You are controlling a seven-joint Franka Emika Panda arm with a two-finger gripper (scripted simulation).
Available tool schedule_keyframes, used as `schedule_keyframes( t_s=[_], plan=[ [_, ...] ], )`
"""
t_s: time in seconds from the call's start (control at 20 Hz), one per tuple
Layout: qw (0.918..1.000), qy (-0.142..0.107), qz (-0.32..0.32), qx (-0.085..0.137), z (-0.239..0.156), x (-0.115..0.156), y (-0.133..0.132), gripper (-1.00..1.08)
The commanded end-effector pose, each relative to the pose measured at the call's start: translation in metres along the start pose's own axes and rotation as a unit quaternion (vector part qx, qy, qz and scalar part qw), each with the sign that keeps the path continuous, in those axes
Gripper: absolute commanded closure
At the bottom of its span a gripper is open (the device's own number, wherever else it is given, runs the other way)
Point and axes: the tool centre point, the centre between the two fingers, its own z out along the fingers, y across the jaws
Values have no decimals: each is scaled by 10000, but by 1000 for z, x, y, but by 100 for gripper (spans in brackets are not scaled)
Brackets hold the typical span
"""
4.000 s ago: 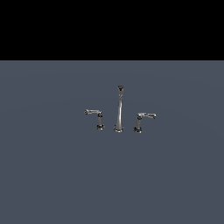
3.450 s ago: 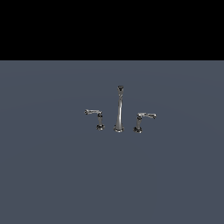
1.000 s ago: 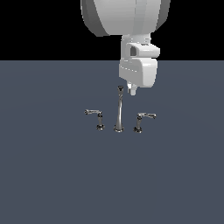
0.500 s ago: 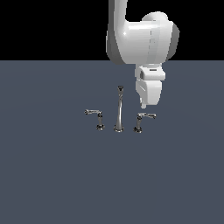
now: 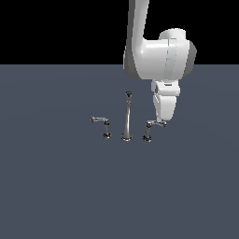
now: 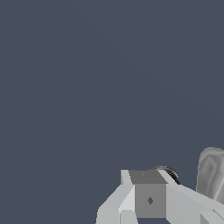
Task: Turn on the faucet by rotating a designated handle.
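The faucet [image 5: 127,117] is a small chrome set on the dark floor: a tall thin spout with a lever on each side. The handle [image 5: 154,124] stands at the exterior view's right of the spout on a short dark-based post, arm pointing right. My gripper [image 5: 164,120] hangs straight down at the outer tip of that arm, just behind or touching it; I cannot tell which. In the wrist view the fingers [image 6: 148,201] sit together with no gap and hold nothing. A dark ring and a rounded chrome piece [image 6: 212,175] show past them.
The twin lever [image 5: 100,120] stands on the spout's other side with its arm pointing to the exterior view's left. The white arm [image 5: 158,60] comes down from above on the right. Flat dark grey floor lies all around.
The arm came into view from above, swung further to the exterior view's right, and lowered until the gripper reached the right handle's tip. The faucet parts have not moved.
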Motion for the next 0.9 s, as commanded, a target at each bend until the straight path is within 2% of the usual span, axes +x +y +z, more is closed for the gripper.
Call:
schedule_keyframes(
  t_s=[0.0, 0.3, 0.85],
  plan=[
    [10000, -4, 52, 5, 2, 2, -1, 108],
    [10000, -8, 49, 5, 1, 2, -1, 108],
    [10000, -8, 49, 5, 1, 16, 33, 108]
  ],
)
